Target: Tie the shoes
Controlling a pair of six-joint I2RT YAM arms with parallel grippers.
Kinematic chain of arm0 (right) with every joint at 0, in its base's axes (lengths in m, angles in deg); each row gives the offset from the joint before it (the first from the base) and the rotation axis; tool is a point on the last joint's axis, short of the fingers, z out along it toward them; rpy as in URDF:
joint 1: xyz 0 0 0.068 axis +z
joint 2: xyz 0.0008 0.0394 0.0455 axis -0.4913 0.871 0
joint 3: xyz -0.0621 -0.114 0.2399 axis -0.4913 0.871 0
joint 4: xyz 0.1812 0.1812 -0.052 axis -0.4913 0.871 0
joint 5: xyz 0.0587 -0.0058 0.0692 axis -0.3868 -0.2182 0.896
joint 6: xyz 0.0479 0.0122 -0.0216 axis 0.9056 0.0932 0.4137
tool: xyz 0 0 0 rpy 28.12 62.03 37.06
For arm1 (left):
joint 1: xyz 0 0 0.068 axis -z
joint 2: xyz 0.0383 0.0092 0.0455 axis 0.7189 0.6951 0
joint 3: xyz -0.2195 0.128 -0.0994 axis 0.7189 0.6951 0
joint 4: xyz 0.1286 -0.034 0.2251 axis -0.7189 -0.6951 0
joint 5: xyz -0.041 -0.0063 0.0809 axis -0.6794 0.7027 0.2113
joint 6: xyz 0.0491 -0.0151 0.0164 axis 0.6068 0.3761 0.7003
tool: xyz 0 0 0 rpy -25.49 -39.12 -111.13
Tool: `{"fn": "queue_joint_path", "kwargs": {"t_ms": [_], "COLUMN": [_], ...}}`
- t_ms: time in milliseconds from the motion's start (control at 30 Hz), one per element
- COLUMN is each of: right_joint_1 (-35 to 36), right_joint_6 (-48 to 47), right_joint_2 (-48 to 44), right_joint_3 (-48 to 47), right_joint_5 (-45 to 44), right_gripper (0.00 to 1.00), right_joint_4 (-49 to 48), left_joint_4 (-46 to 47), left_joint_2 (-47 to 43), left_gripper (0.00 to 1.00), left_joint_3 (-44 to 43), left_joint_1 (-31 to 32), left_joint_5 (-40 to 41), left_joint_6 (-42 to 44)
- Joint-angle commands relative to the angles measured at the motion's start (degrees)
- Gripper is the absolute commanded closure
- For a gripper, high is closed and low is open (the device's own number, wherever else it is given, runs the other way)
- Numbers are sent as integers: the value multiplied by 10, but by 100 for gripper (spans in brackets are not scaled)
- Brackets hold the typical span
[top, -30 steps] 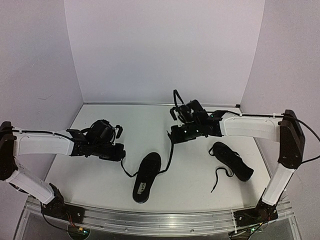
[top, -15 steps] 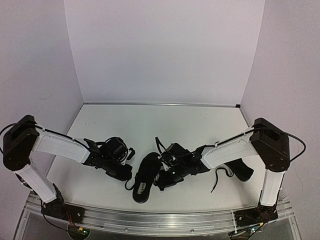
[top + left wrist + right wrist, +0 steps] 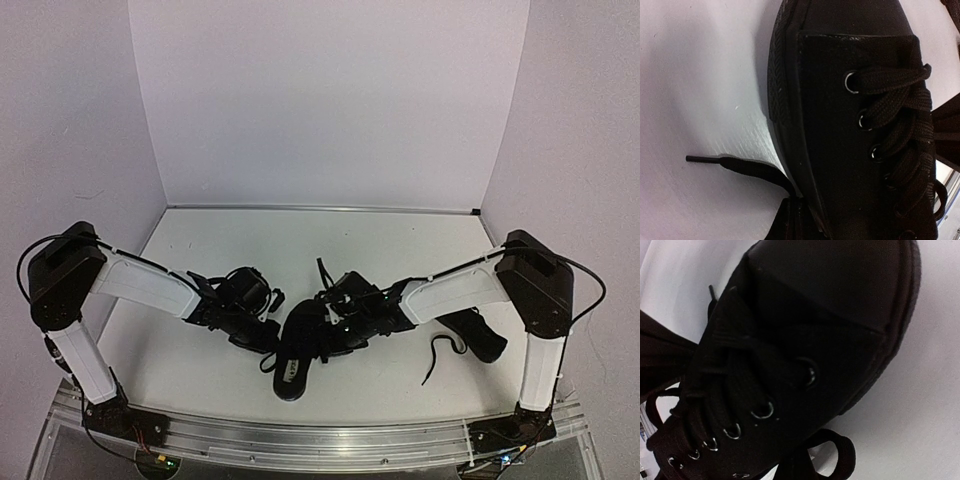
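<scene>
One black shoe [image 3: 293, 362] lies at the front centre of the table, pale insole label up. It fills both wrist views as the shoe [image 3: 840, 125] and the shoe [image 3: 805, 315]. My left gripper [image 3: 268, 338] sits low against its left side, shut on a black lace [image 3: 740, 165] whose tipped end lies on the table. My right gripper [image 3: 326, 344] presses in from the right, shut on a lace loop [image 3: 847, 455] beside the toe. The other shoe [image 3: 482, 338] lies to the right, partly behind the right arm.
A loose lace [image 3: 438, 358] of the right-hand shoe trails toward the front edge. The white table [image 3: 300, 250] is walled on three sides. A metal rail [image 3: 320, 440] runs along the near edge, with both arm bases on it.
Both grippers have come down and inward from raised, spread positions to the centre shoe. The laces, stretched out a second ago, now lie slack beside it.
</scene>
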Motion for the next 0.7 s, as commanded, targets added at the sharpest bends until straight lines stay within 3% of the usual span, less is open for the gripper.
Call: {"fn": "queue_joint_path", "kwargs": {"t_ms": [0,233,667], "right_joint_1": [-19,-53,-61], "right_joint_6": [-13,-32,-41], "right_joint_2": [4,15,-26], "right_joint_3": [-35,-55,-47], "right_joint_5": [-41,-48,-32], "right_gripper": [100,100,100], "right_joint_4": [-14,-11,-2], "left_joint_4": [59,97,73], "left_joint_2": [11,22,3], "left_gripper": [100,100,100], "left_joint_3": [-44,-51,-50], "left_joint_1": [-6,-16,-42], "left_joint_5": [7,-30,-17], "left_joint_6": [9,0,13]}}
